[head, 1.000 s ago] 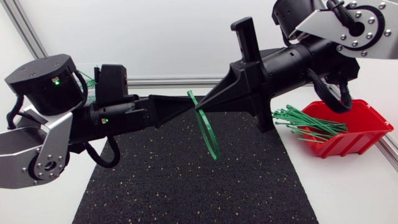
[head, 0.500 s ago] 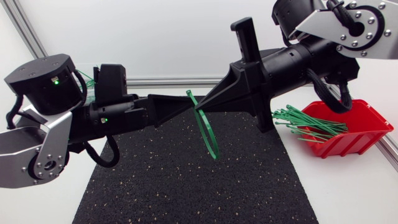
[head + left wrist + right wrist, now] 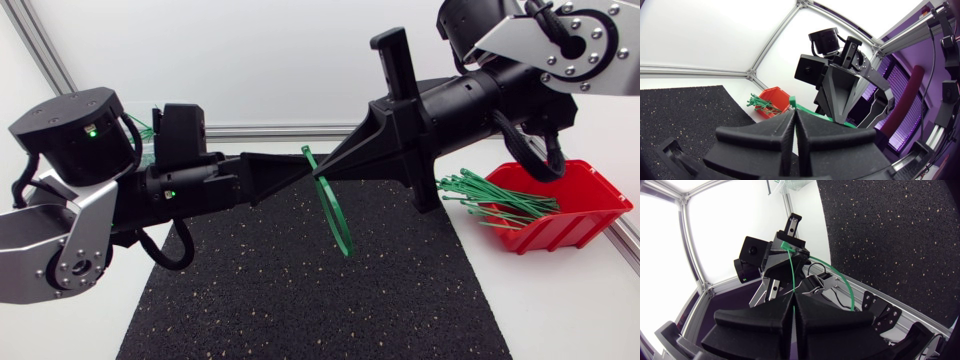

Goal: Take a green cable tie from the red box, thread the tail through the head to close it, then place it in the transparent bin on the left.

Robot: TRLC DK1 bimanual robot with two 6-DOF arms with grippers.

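A green cable tie (image 3: 336, 212) hangs in a loop above the black mat, held between both arms. My left gripper (image 3: 303, 166) is shut on the tie's head end (image 3: 792, 102), which pokes out of its fingertips. Tip to tip with it, my right gripper (image 3: 326, 172) is shut on the tie's strap (image 3: 791, 275), which curves away beside it (image 3: 847, 287). The red box (image 3: 575, 225) stands at the right with several green ties (image 3: 495, 200) sticking out. The transparent bin (image 3: 146, 140) is mostly hidden behind my left arm.
A black speckled mat (image 3: 300, 300) covers the table's middle under both grippers. The red box (image 3: 776, 99) shows beyond the mat's edge in the left wrist view. White table surface lies on both sides of the mat.
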